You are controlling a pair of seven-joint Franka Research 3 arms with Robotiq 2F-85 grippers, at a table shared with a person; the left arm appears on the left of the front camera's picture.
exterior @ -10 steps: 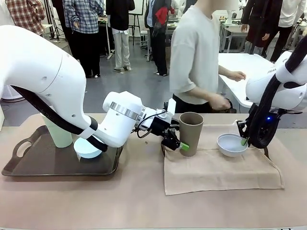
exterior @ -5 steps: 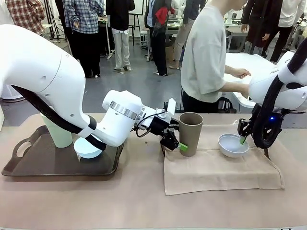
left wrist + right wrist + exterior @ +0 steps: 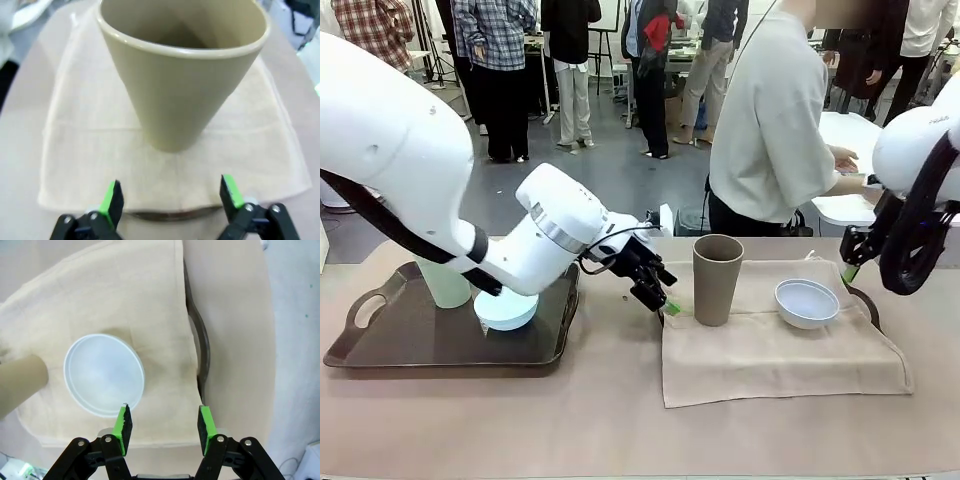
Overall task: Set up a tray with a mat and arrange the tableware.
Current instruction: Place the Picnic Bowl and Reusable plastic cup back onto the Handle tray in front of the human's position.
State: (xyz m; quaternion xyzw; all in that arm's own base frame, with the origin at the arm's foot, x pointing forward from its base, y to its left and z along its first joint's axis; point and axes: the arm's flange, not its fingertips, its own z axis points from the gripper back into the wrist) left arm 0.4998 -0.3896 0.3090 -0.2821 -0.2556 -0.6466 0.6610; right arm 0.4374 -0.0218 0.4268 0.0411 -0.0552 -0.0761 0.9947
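Observation:
A matte brown tumbler [image 3: 717,280] stands upright on a beige mat [image 3: 775,345] that covers a dark tray; one tray handle [image 3: 866,303] pokes out at the right. My left gripper [image 3: 657,292] hangs open just left of the tumbler, clear of it. The left wrist view has the tumbler [image 3: 182,80] ahead of the spread fingertips [image 3: 111,202]. A bluish-white bowl [image 3: 806,302] rests on the mat. My right gripper [image 3: 850,270] is open, raised up and to the right of it. In the right wrist view the bowl [image 3: 104,375] lies below, left of the gripper [image 3: 162,422].
A second dark tray [image 3: 380,345] at the left holds a pale green tumbler [image 3: 445,283] and a light blue bowl [image 3: 505,308], partly behind my left arm. A person stands at the far side of the table. Bare tabletop runs along the front.
My left gripper has drawn back left from the brown tumbler. My right gripper has lifted up and to the right off the bowl's rim. The person has shifted right.

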